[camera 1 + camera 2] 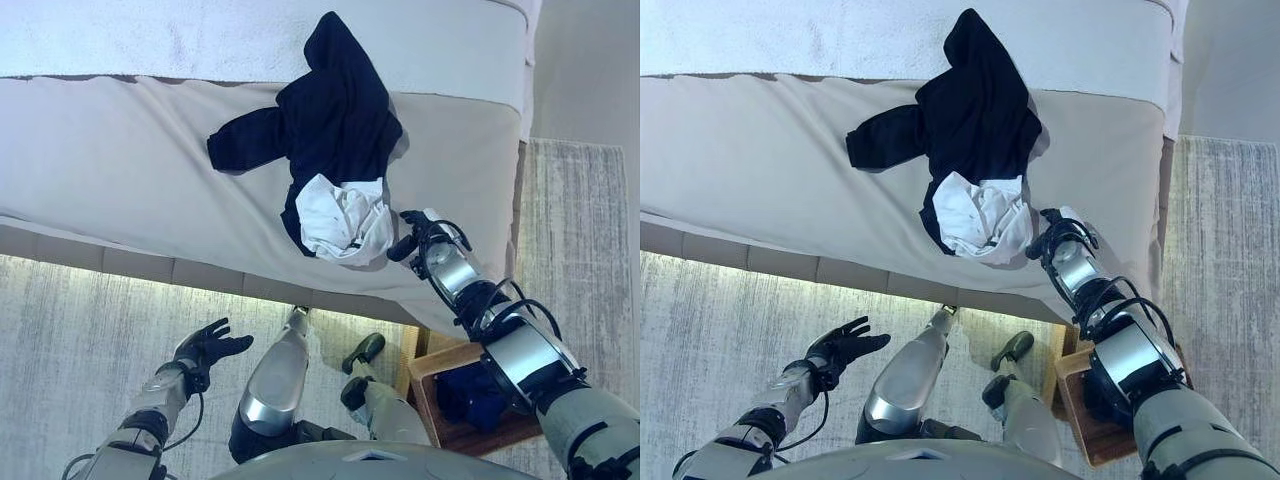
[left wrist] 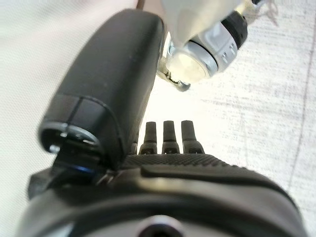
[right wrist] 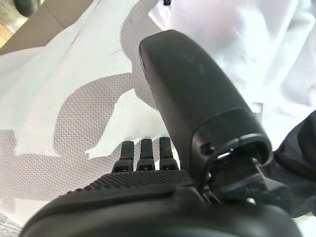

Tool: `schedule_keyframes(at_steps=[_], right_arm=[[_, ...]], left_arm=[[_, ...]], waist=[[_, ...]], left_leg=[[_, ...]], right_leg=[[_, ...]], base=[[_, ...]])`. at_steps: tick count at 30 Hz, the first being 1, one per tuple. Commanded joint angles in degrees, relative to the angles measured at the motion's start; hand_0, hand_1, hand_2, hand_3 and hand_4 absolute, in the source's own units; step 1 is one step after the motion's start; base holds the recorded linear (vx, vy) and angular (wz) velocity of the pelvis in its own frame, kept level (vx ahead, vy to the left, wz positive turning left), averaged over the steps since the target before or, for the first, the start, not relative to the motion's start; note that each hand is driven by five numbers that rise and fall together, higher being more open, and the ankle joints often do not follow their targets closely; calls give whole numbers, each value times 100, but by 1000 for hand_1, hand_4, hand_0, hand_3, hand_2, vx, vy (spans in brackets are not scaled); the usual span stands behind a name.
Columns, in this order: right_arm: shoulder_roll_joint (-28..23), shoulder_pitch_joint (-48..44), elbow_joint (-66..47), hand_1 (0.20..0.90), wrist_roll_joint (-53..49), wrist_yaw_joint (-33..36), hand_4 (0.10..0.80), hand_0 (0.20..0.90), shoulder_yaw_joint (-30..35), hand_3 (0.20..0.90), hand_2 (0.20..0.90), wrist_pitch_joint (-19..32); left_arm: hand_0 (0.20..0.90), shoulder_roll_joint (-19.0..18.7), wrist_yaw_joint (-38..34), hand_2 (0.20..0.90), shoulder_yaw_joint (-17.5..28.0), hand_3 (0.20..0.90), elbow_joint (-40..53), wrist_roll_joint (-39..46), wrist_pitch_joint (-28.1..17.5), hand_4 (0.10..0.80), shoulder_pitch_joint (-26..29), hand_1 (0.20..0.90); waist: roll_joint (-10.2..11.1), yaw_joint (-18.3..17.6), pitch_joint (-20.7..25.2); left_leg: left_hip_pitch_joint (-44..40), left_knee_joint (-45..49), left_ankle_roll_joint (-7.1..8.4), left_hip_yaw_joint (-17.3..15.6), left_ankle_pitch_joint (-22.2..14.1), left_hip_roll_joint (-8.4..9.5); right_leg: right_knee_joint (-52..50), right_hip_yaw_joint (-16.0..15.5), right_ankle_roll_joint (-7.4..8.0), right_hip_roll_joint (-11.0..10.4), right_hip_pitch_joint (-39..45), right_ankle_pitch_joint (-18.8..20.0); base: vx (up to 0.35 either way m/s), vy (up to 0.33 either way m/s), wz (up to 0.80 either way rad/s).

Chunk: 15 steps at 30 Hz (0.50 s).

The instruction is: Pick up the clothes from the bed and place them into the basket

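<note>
Two hands in view, neither holding cloth. Nearest, low on the left over the grey rug, the left hand, idle, fingers spread and relaxed, grasping nothing. At lower right, beside the bed's corner, a wooden basket with a dark blue garment already lying inside, partly hidden by the right arm. Farther up, the right hand out over the beige bedcover, fingers straight in the wrist view, thumb out, just beside the white garment and seemingly not yet closed on it. Beyond, a black long-sleeved top sprawled up toward the white blanket, overlapping the white piece. Judged step: the reach, grasp not yet made. Next move, probably: a short advance onto the bunched white folds, fingers curled round a good pinch, then a lift and a swing back down to the basket.
</note>
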<state>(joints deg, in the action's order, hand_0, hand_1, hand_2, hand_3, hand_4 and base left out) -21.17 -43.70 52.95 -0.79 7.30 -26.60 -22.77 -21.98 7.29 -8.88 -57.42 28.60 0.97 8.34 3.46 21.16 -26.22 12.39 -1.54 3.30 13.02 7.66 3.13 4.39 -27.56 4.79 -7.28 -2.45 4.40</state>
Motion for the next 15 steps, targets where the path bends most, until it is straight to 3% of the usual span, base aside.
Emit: schedule_keyframes(at_steps=[1, 6, 7, 11, 12, 14, 15], right_arm=[[321, 67, 43, 900, -703, -466, 800, 900, -68, 900, 900, 3], [662, -47, 58, 900, -1264, -243, 800, 900, 0, 900, 900, 440], [783, -103, -116, 900, -1627, -150, 800, 900, 54, 900, 900, 711], [1190, -141, -453, 900, -2544, -46, 800, 900, 268, 900, 900, 996], [1270, -150, -500, 731, -2928, -86, 602, 731, 302, 702, 731, 1055], [1441, -140, -585, 300, -3353, -161, 100, 300, 390, 200, 300, 1218], [1505, -123, -654, 300, -3517, -229, 100, 300, 417, 200, 300, 1259]], left_arm=[[900, -16, 116, 900, -205, 900, -23, -47, -213, 800, -62, 900], [900, 115, 87, 900, -335, 900, 50, 0, -234, 800, 0, 900], [900, 186, 64, 900, -361, 900, 50, 28, -284, 800, -9, 900], [900, 345, 68, 900, -373, 900, -140, 128, -423, 800, -37, 900], [900, 395, 49, 900, -390, 900, -172, 150, -445, 800, -48, 900], [900, 452, 54, 900, -419, 900, -248, 193, -510, 800, -82, 900], [900, 476, 68, 900, -422, 900, -288, 203, -557, 800, -105, 900]], waist=[[-107, 171, 110], [-201, 246, 48], [-242, 253, 0], [-322, 233, -90], [-339, 234, -119], [-358, 227, -143], [-360, 220, -153]], left_leg=[[-151, -206, -280, -354, -455, -168], [-90, -179, -251, -258, -422, -133], [-55, -174, -244, -252, -409, -127], [22, -180, -213, -280, -380, -122], [43, -188, -207, -291, -366, -122], [66, -214, -191, -315, -335, -136], [75, -224, -185, -330, -324, -138]], right_leg=[[-1275, 70, -13, -157, -40, -970], [-1320, 52, -27, -181, -58, -1013], [-1330, 49, -27, -194, -93, -1014], [-1323, 21, -25, -196, -201, -1025], [-1305, 13, -21, -195, -223, -1020], [-1267, -6, -17, -182, -252, -1020], [-1253, -13, -16, -175, -266, -1012]], base=[[0, 0, 0], [6, 26, 3], [-18, 61, 4], [-29, 76, 0], [-42, 76, -5], [-30, 53, -10], [-26, 45, -14]])
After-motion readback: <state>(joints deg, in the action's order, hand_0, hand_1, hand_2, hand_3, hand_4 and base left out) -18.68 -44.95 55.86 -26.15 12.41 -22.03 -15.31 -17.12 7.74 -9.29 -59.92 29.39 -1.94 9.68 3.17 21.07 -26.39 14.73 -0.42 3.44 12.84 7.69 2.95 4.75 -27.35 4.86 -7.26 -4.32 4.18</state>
